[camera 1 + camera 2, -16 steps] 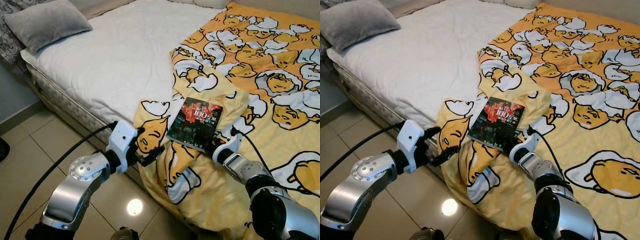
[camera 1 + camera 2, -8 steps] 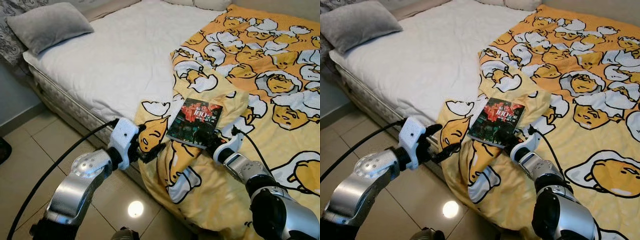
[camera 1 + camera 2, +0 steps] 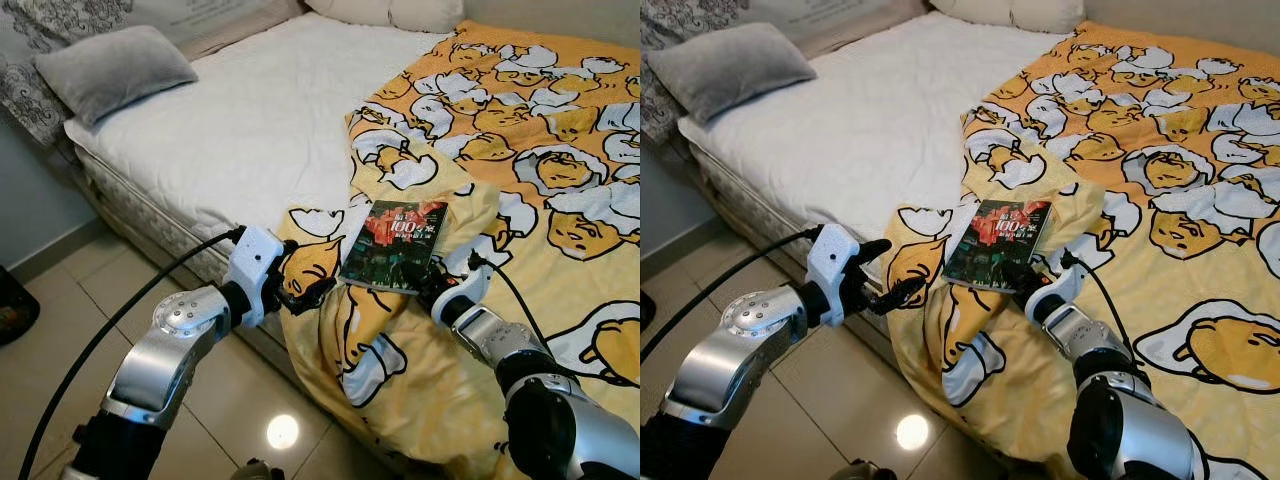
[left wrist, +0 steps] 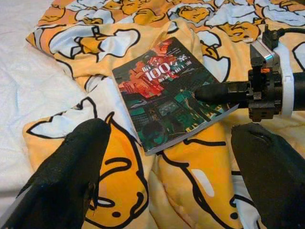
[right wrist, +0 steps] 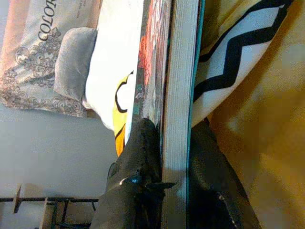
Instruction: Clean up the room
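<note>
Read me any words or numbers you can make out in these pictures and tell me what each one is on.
"100": large white digits on the cover of the book lying on the yellow duvet; the smaller characters beside them are too blurred to read.
"COLO...": dark capitals on the patterned pillow, cut off at the picture's edge.

The blanket (image 3: pixel 520 190) is orange-yellow, printed all over with white-and-yellow egg figures outlined in black. The book (image 3: pixel 394 245) has a dark cover of green and red, with a white "100" in its title and a pale page edge (teal along the back cover). The mattress (image 3: pixel 260 120) is quilted white. The pillow (image 3: pixel 112 70) is plain grey; behind it a beige cushion (image 3: pixel 50 20) carries grey scrollwork. The floor (image 3: pixel 60 320) is glossy beige tile. Both arms are silver with 2 black fingers each.
</note>
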### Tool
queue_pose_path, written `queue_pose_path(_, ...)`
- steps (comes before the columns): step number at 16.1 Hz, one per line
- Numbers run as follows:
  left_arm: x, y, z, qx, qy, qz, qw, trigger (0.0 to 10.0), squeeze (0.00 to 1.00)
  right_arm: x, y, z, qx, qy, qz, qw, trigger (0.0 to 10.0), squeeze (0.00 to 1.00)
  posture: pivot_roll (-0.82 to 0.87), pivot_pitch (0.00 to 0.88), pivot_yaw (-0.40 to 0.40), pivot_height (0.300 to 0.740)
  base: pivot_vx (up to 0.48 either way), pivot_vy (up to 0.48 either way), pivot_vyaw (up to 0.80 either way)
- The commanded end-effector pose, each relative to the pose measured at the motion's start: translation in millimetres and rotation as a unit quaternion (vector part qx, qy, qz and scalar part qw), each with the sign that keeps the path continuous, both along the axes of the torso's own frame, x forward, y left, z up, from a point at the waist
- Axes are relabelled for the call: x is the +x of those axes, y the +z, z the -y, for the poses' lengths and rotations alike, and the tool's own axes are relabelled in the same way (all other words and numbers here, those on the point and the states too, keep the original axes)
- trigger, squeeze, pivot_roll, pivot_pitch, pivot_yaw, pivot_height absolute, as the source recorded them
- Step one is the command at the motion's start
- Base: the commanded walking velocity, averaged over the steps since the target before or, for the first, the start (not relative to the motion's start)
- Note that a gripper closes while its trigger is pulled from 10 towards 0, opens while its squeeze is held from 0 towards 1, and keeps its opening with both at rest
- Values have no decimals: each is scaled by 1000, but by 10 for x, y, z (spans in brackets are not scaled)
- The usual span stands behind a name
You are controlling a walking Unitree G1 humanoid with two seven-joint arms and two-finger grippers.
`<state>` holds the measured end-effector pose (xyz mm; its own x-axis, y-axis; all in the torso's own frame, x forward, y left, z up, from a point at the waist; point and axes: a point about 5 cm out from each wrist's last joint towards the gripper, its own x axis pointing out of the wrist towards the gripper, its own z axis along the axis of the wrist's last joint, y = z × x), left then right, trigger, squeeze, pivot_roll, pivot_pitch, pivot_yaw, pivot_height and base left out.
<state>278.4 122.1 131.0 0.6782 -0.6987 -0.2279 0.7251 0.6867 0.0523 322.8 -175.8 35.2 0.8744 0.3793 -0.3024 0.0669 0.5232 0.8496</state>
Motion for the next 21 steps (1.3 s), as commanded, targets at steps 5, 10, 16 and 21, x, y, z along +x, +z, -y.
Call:
queue_pose_path(5, 136, 89, -140, -26, 59, 22, 998, 10000, 482, 50, 226, 151, -4, 38, 94, 995, 0, 0, -57, 0, 97, 740, 0, 0, 0)
queue_pose_path(10, 251, 167, -302, -132, 99, -1, 986, 10000, 478, 69, 470, 212, 53, 62, 168, 982, 0, 0, -60, 0, 94, 740, 0, 0, 0)
queue_pose_path(16, 218, 75, -200, -136, 72, -23, 988, 10000, 478, 14, 455, 131, 59, 89, 167, 980, 0, 0, -60, 0, 83, 740, 0, 0, 0)
queue_pose_path(21, 675, -261, -212, -295, 131, -151, 934, 10000, 1000, -42, 494, 66, 86, 140, 181, 970, 0, 0, -76, 0, 97, 740, 0, 0, 0)
